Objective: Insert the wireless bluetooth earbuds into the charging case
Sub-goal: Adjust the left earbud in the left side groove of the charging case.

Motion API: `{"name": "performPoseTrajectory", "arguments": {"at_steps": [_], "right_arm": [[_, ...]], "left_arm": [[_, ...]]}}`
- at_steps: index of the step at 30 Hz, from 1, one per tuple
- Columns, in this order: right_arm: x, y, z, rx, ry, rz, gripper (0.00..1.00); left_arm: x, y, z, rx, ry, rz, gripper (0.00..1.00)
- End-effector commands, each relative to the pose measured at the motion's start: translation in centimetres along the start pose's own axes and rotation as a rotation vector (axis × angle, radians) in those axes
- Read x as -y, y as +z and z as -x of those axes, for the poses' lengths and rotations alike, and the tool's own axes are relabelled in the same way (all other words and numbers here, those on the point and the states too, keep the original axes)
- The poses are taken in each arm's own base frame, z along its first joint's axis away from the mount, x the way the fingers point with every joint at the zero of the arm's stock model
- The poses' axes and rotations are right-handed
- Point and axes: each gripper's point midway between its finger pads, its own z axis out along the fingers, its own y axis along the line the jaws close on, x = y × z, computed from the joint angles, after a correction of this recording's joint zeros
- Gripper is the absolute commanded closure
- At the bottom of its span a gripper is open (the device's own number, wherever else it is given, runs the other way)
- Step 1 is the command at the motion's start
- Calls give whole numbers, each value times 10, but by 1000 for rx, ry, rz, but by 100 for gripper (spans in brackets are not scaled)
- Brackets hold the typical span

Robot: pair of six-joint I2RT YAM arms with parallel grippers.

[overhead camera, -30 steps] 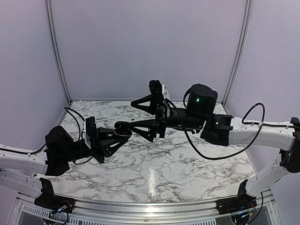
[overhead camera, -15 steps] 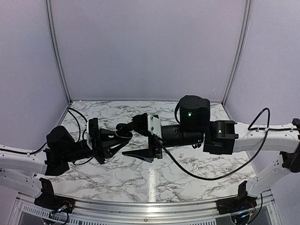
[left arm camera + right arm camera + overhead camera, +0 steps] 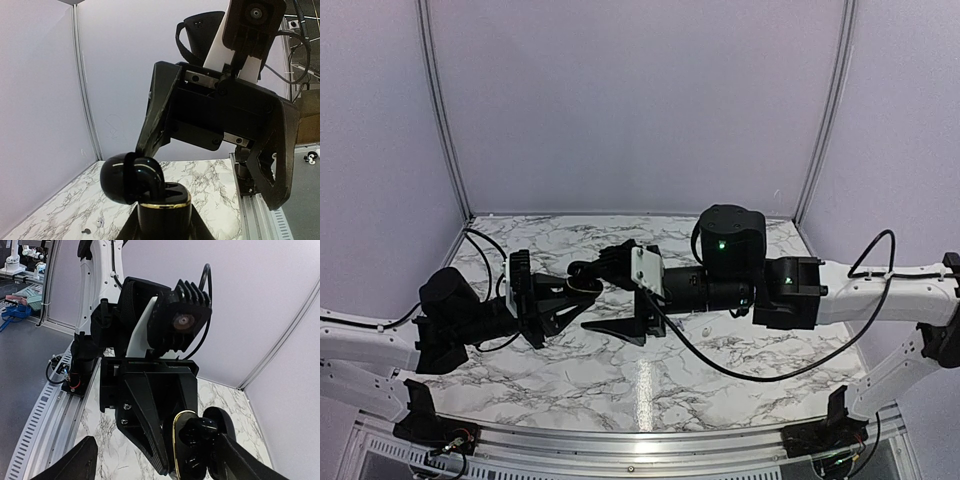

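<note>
My left gripper is shut on the black charging case, a pebble with a gold rim. It holds the case above the table, and the domed lid is swung open. My right gripper faces it with its jaws wide open. One of its fingers rests against the open lid. The other finger hangs free to the side. Two tiny earbuds lie on the marble, one white and one black. The case's wells are too dark to show whether an earbud sits inside.
The marble table is walled by pale panels at the back and both sides. A small white speck lies on it under the right arm. A metal rail runs along the near edge, and the right arm's cable loops low over the table.
My right gripper has rolled its wrist, dropped from above the case and moved toward the near edge, bringing one finger onto the lid. Its jaws narrowed slightly. The left gripper held the case almost still.
</note>
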Motion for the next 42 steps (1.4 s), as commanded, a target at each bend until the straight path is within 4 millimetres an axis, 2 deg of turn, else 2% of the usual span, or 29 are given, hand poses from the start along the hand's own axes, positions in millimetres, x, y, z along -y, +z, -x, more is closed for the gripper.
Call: {"name": "performPoseTrajectory", "arguments": {"at_steps": [1, 11, 28, 42], "right_arm": [[15, -1, 22, 39, -14, -54, 18], [20, 9, 12, -13, 10, -86, 15], [10, 0, 10, -8, 7, -51, 30], [-1, -3, 11, -1, 10, -5, 33]], "left_arm": [[-1, 4, 24, 60, 27, -3, 100], [-4, 5, 25, 60, 27, 9, 100], [-16, 1, 28, 67, 8, 76, 100], [-17, 5, 27, 63, 7, 73, 100]]}}
